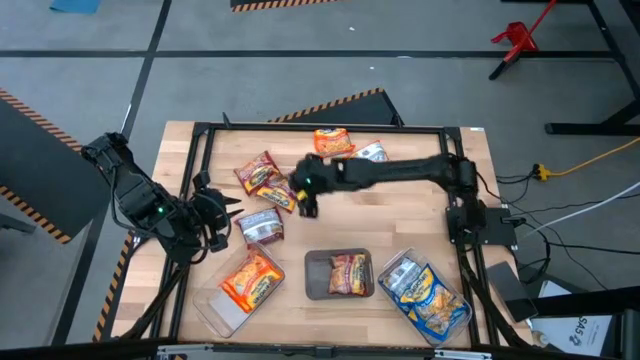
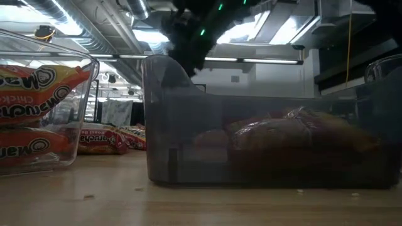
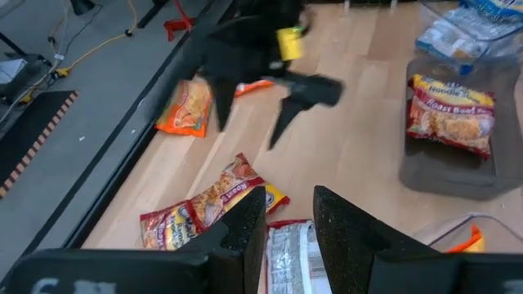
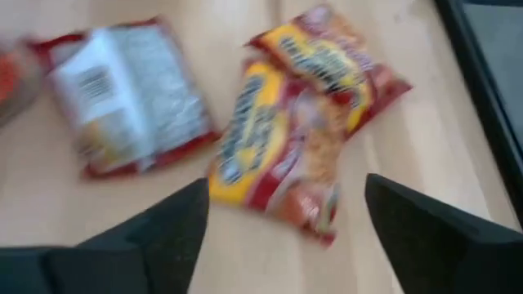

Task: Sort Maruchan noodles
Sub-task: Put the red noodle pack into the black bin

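Two dark red Maruchan packets (image 4: 302, 131), crinkly with yellow labels, lie overlapped on the desk (image 1: 400, 225) at upper centre-left of the high view, right under the right pincer (image 1: 304, 203), whose fingers are spread wide with nothing between them. A third packet (image 1: 263, 227) lies label-down, silvery back showing, beside the left pincer (image 1: 222, 222); that one is not clenched. Orange, red and blue packets fill two clear trays (image 1: 338, 290) and a dark grey one along the bottom edge.
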Tool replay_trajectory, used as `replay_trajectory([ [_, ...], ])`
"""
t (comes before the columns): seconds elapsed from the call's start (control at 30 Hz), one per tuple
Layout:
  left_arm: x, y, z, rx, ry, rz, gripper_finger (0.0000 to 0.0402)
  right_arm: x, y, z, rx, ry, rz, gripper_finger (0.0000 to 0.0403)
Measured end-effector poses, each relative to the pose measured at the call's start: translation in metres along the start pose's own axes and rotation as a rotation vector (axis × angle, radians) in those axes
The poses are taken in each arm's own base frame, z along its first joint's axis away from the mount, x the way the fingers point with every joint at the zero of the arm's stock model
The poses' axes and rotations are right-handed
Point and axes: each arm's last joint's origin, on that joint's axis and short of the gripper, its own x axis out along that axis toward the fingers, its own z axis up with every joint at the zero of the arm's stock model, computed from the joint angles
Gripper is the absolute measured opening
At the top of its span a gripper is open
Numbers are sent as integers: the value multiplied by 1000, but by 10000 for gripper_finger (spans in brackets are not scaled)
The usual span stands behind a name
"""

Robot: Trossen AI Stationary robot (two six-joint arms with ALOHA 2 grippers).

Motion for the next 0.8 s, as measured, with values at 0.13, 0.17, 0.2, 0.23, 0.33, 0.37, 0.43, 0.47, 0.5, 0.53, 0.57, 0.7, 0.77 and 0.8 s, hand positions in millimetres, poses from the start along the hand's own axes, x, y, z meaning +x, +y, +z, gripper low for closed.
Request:
replay_trajectory([
  [0.13,0,1,-1,-16,13,8,99,28,-27,-5,75,-50,-7,339],
  [0.17,0,2,-2,-23,16,9,98,32,-34,-5,100,-64,-3,340],
  [0.2,0,2,-2,-27,21,10,98,35,-41,-6,121,-72,5,341],
  [0.23,0,2,-3,-30,24,13,99,39,-47,-6,144,-82,12,341],
  [0.33,0,4,-3,-27,30,21,99,52,-61,-11,204,-98,22,342],
  [0.37,0,4,-4,-24,31,23,99,57,-64,-14,213,-97,21,342],
  [0.43,0,4,-4,-24,31,23,98,69,-68,-20,238,-101,21,342],
  [0.47,0,4,-4,-24,31,24,99,74,-68,-22,251,-95,26,342],
  [0.5,0,4,-4,-24,31,23,98,78,-69,-25,272,-92,28,342],
  [0.53,0,4,-4,-24,31,23,98,82,-70,-28,298,-86,29,342],
  [0.57,0,4,-4,-24,31,23,99,87,-70,-32,326,-73,34,342],
  [0.7,0,4,-4,-24,33,22,98,98,-66,-44,383,-5,85,342],
  [0.77,0,3,-4,-24,43,13,99,97,-61,-45,381,25,119,342],
  [0.8,0,3,-4,-25,50,8,98,96,-58,-46,379,50,131,342],
])
